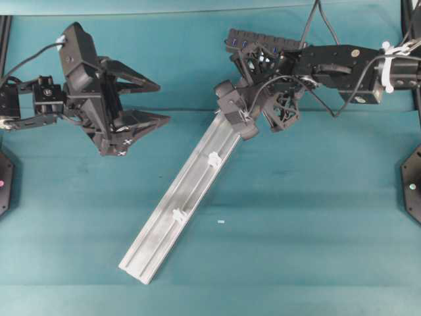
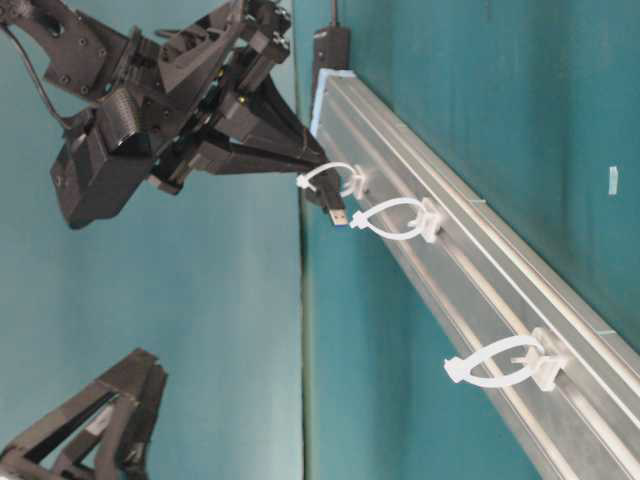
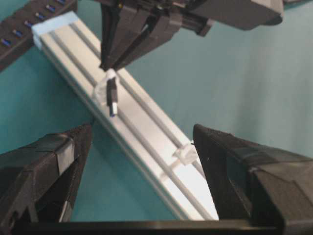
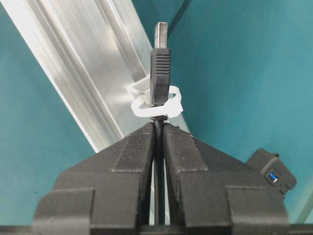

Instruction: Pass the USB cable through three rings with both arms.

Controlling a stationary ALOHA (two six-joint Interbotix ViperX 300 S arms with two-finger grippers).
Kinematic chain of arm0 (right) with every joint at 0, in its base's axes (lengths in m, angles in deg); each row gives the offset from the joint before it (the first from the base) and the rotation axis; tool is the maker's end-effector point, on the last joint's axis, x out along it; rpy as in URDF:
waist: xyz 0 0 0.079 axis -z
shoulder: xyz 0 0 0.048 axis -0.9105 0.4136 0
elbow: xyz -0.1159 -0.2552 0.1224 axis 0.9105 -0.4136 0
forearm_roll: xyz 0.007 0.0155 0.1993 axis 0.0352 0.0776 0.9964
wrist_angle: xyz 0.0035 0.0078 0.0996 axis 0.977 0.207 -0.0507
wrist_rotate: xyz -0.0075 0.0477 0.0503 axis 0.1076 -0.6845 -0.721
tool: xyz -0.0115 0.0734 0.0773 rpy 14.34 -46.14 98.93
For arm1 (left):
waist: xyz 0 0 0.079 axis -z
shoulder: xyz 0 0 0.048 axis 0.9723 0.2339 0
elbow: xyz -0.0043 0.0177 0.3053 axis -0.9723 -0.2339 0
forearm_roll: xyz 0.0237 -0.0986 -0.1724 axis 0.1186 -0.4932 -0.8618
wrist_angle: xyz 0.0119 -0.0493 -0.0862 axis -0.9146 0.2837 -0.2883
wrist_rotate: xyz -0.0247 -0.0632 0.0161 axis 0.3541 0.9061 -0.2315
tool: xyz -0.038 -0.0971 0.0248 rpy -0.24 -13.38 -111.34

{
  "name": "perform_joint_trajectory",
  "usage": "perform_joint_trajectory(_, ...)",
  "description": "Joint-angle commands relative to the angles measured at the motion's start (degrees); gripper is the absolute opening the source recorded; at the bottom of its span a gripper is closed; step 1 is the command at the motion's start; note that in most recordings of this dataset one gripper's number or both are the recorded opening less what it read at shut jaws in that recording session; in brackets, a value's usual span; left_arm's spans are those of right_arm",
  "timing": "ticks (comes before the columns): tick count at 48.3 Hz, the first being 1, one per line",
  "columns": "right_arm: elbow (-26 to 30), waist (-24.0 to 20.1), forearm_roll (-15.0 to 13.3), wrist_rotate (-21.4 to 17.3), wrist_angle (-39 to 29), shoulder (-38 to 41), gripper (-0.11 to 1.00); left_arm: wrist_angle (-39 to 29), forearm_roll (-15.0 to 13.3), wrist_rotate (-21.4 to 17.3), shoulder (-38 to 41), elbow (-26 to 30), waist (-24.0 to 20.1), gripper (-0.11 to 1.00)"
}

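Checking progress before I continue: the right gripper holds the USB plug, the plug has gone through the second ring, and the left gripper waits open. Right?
Not quite. The USB plug has gone through only the first ring, as the right wrist view shows. The right gripper holds the cable; the left gripper waits open.

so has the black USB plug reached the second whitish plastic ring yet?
No: the black USB plug pokes through only the first ring, short of the second ring.

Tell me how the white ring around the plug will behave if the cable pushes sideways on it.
The first ring looks like thin plastic, so it probably flexes. Anchored on the rail, it likely won't slide. The USB cable plug looks stiff.
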Motion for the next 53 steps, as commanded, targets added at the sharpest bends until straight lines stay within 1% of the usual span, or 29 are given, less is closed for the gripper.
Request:
perform_joint_trajectory(1, 0.18, -0.18, 0.53, 0.53, 0.53, 0.26, 0.08, 1.58, 0.18, -0.18, 1.58, 0.7, -0.09, 0.9)
perform_joint_trajectory(12, 0.09, 0.0, 1.41, 0.53, 0.35, 0.18, 0.08, 6.06, 0.18, -0.35, 8.35, 1.76, -0.44, 0.9)
perform_joint_trajectory(27, 0.09, 0.26, 1.41, 0.53, 0.18, 0.18, 0.08, 10.63, 0.18, -0.44, 19.51, 6.24, -1.76, 0.9)
perform_joint_trajectory(39, 0.09, 0.18, 2.11, 0.53, 0.18, 0.18, 0.08, 10.81, 0.18, -0.35, 26.63, 11.16, -2.11, 0.9)
perform_joint_trajectory(47, 0.09, 0.26, 2.11, 0.44, 0.35, 0.18, 0.08, 10.55, 0.18, -0.35, 29.79, 13.89, -2.11, 0.9)
perform_joint_trajectory(53, 0.09, 0.26, 2.11, 0.44, 0.44, 0.18, 0.08, 9.58, 0.18, 0.09, 31.2, 14.77, -2.11, 0.9)
